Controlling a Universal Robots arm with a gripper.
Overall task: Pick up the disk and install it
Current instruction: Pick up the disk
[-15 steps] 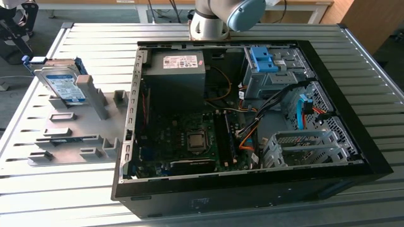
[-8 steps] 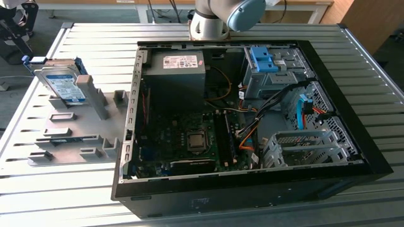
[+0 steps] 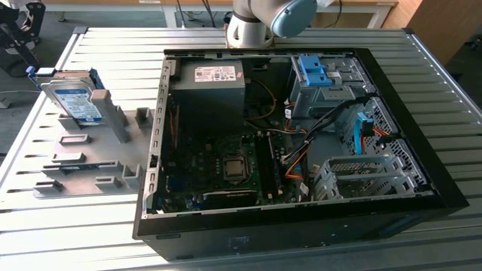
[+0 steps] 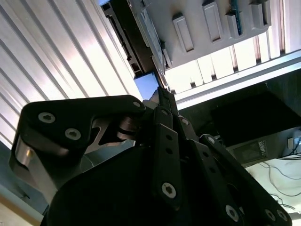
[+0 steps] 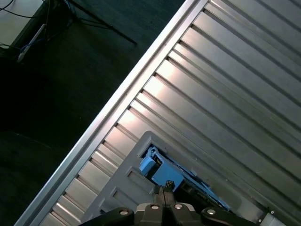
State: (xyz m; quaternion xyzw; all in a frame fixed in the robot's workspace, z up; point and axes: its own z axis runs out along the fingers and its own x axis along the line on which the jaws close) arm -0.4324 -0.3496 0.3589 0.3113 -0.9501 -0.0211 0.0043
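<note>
Nearest the lens in both wrist views, the black metal pincer (image 5: 164, 192) is being shown with its jaws pressed tightly together, clenched on nothing. Its tips are being pointed at the blue rail end of the disk (image 5: 162, 172), a flat rectangular silver-metal hard drive with a white-and-blue label and bright blue plastic carrier rails. Whether tips and rail are touching cannot be told.

In the exterior view the disk (image 3: 73, 101) is being propped on edge, tilted, in a slot of the pale grey moulded plastic fixture tray (image 3: 90, 169) at ten o'clock. That tray is being carried by the ribbed silver metal table (image 3: 68, 226). At the centre, toward three o'clock of the tray, the open black computer case (image 3: 301, 240) is being displayed lying on its side.

Inside the case, a grey box-shaped power supply (image 3: 214, 96) with a white sticker is being housed at twelve o'clock, a dark green circuit board (image 3: 203, 164) at six o'clock, and a bright blue plastic bracket (image 3: 312, 70) at one o'clock. Beyond the case at twelve o'clock, the arm's pale grey base joint (image 3: 252, 28) with a blue cap is being shown.
</note>
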